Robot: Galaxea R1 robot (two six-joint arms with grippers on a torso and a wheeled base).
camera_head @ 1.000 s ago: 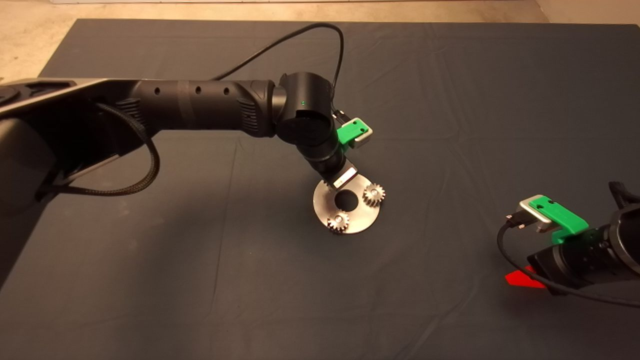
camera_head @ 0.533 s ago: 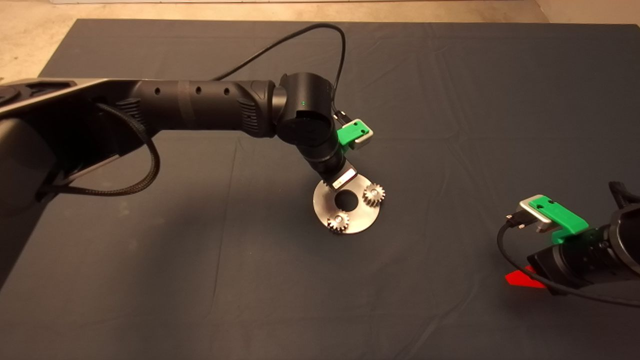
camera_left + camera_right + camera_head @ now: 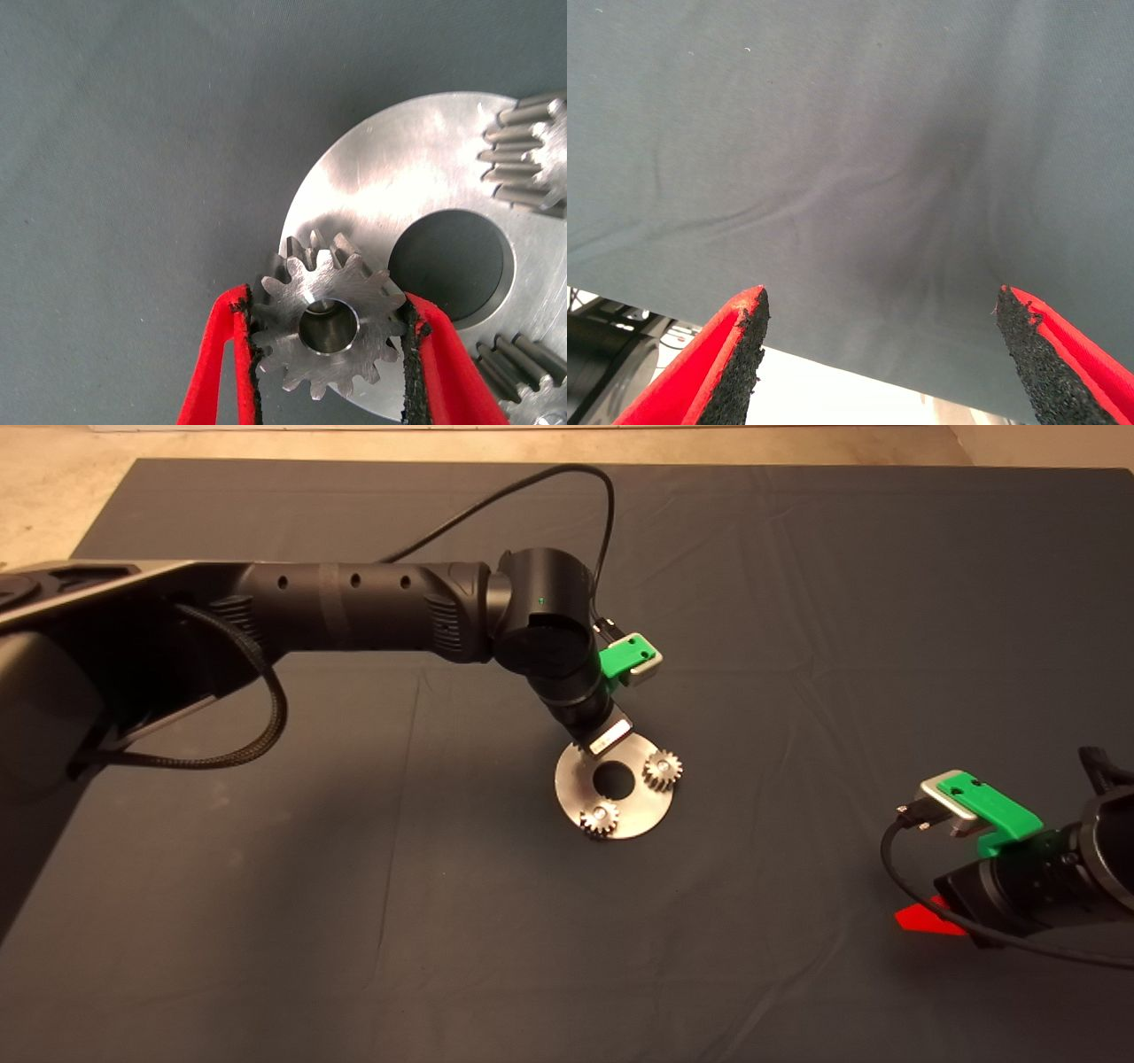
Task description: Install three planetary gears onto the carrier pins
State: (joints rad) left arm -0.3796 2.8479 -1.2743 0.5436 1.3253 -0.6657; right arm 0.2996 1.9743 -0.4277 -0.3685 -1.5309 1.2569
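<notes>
The round silver disc (image 3: 640,804) lies mid-mat. Two planetary gears (image 3: 662,769) (image 3: 600,817) sit on carrier pins at its right and near edges. My left gripper (image 3: 328,310) is shut on the third gear (image 3: 330,329), holding it flat over the disc's (image 3: 416,168) rim. A silvery pin end shows inside that gear's bore. In the head view the left wrist (image 3: 595,731) hides this gear and the fingers. My right gripper (image 3: 881,305) waits open at the mat's right edge, its red finger (image 3: 926,919) showing there.
A black cable (image 3: 532,491) arcs over the far half of the mat from the left wrist. The right wrist's cable (image 3: 895,864) loops through the air at the lower right. Bare floor lies beyond the mat's far edge.
The left arm has shifted very slightly above the disc. The two seated gears, the disc and the right arm have not moved.
</notes>
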